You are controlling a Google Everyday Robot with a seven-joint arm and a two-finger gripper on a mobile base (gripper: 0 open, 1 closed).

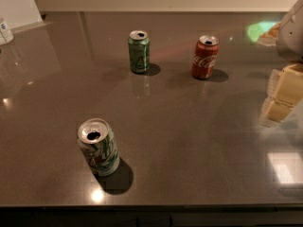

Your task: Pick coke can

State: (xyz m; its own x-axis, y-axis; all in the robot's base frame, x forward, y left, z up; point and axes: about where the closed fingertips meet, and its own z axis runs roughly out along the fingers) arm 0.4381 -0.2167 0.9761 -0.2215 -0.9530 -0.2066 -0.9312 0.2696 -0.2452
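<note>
The coke can is red with white script and a silver top. It stands upright on the dark grey countertop, at the back and right of centre. My gripper shows at the right edge of the view, pale yellow and partly cut off. It sits to the right of the coke can and nearer to the camera, well apart from it and holding nothing I can see.
A green can stands upright left of the coke can. A white can with green and red markings stands near the front edge on the left. A small white container sits at the far left. A wall runs behind the counter.
</note>
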